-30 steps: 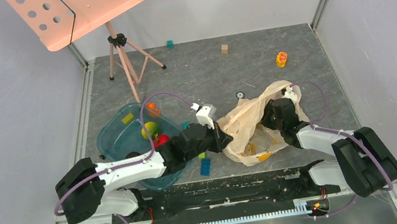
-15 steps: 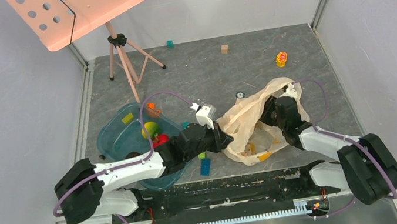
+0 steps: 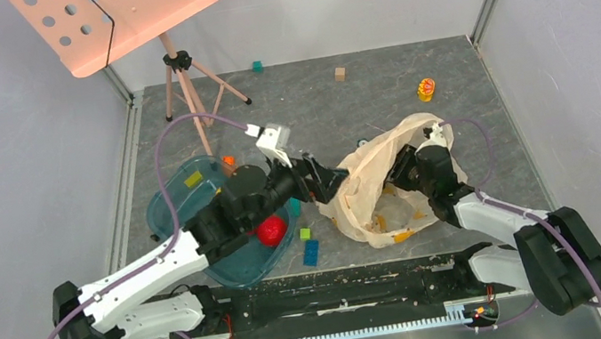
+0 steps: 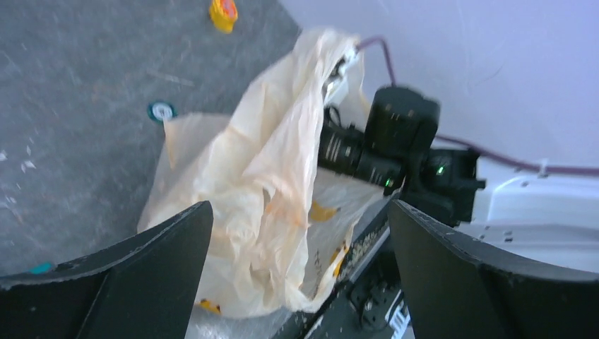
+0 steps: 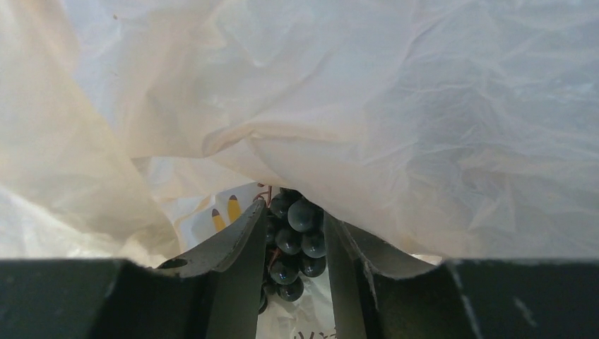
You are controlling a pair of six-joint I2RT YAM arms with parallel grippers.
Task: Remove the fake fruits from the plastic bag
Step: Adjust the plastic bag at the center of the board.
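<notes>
The peach plastic bag (image 3: 368,179) lies crumpled on the grey floor, its mouth held up. In the right wrist view my right gripper (image 5: 295,215) reaches inside it and is shut on a bunch of dark grapes (image 5: 291,246), with plastic draped over the fingers. My left gripper (image 4: 298,212) hovers open just left of the bag (image 4: 265,183), nothing between its fingers. One red fake fruit (image 3: 270,230) sits in the teal tray (image 3: 182,214) under the left arm.
A green block (image 3: 306,233) and a blue block (image 3: 311,252) lie between tray and bag. Further back are a yellow-orange toy (image 3: 426,89), a wooden cube (image 3: 340,73), a teal cube (image 3: 257,66) and the pink stand's tripod (image 3: 188,92). Walls close in on three sides.
My left gripper went from shut at the bag's left edge to wide open, and its arm lifted back and to the left. The right gripper stays on the grapes inside the bag.
</notes>
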